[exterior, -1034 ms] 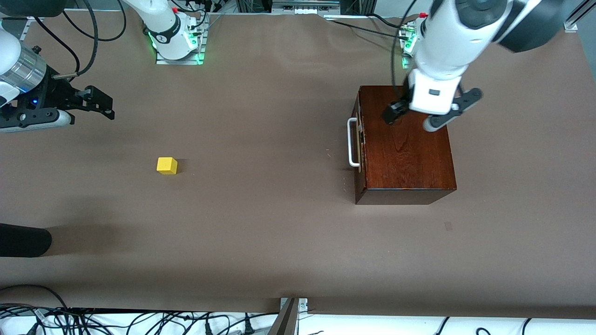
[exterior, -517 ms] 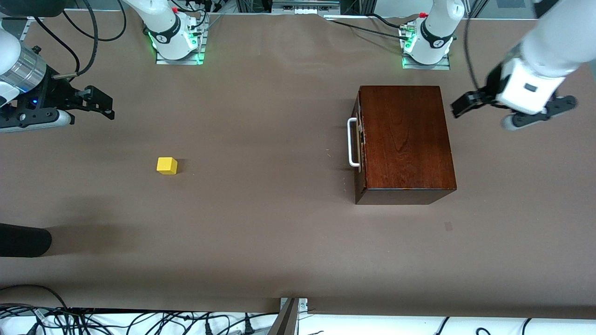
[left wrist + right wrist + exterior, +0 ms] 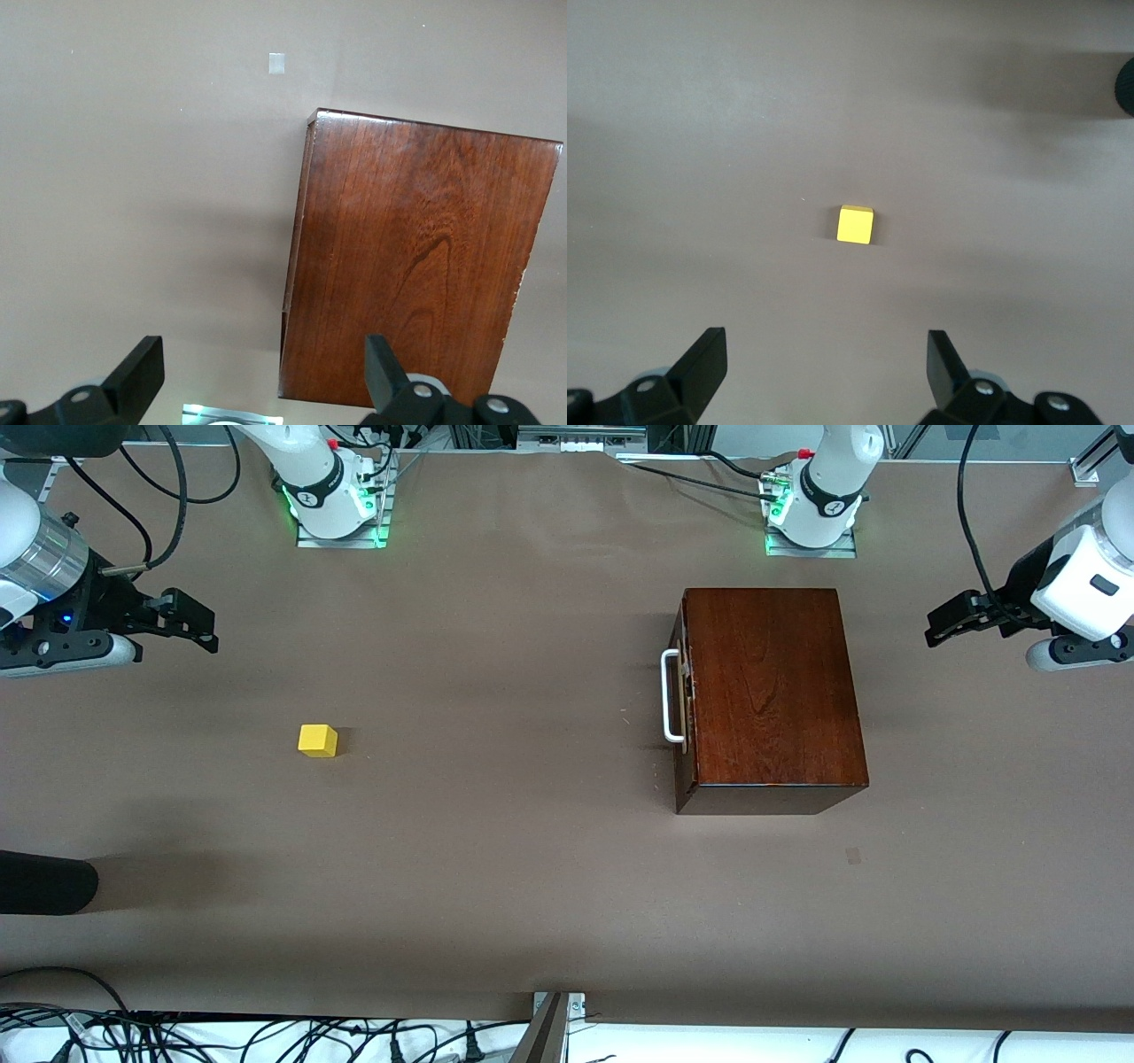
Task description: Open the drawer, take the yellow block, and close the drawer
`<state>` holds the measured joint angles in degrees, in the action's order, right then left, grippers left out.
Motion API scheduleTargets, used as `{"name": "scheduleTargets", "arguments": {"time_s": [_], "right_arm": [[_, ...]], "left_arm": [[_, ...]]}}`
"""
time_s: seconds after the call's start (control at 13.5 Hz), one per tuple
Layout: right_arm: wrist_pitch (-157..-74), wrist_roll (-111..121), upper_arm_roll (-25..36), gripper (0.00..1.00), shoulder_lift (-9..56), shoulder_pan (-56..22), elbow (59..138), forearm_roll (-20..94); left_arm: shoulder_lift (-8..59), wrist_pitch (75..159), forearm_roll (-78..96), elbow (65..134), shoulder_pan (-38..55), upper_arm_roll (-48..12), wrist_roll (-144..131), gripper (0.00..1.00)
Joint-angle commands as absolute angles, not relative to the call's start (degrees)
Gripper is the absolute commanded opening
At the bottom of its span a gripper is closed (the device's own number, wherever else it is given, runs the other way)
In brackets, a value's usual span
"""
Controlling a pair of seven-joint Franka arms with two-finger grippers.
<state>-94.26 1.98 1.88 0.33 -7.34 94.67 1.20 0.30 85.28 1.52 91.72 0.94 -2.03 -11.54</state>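
1. Evidently the left gripper point(image 3: 988, 633) had swung off the box point(image 3: 769, 691) within the last second: it was over the box top a second ago, then off to the side, and now hung over bare tabletop point(image 3: 532, 868) at the left arm's end, jaws spread wide and empty.
2. The right gripper point(image 3: 168, 624) had not moved; it waited at the right arm's end, jaws wide, holding nothing.
3. That retreat suggested the task was about finished: drawer point(image 3: 680, 695) sat flush in the box, handle point(image 3: 671, 695) untouched, block point(image 3: 317, 740) out on the tabletop.
4. The block was a small bright yellow cube, resting flat, well apart from the box, toward the right arm's end, in plain sight below the right wrist camera.
5. The drawer front was dark reddish-brown with a white loop handle, facing the block.
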Motion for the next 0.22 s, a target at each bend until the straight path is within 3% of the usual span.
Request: {"name": "scheduleTargets", "arguments": {"time_s": [0.0, 0.15], "right_arm": [[-94.39, 1.67, 1.58, 1.0, 0.18, -7.29, 94.39, 1.14], [-94.31, 1.67, 1.5, 1.0, 0.18, -7.38, 94.39, 1.14]], "left_arm": [[-1.32, 85.87, 2.37, 93.34, -0.26, -2.2, -9.05, 1.0], [-1.32, 85.78, 2.37, 92.47, -0.44, -2.2, -8.97, 1.0]]}}
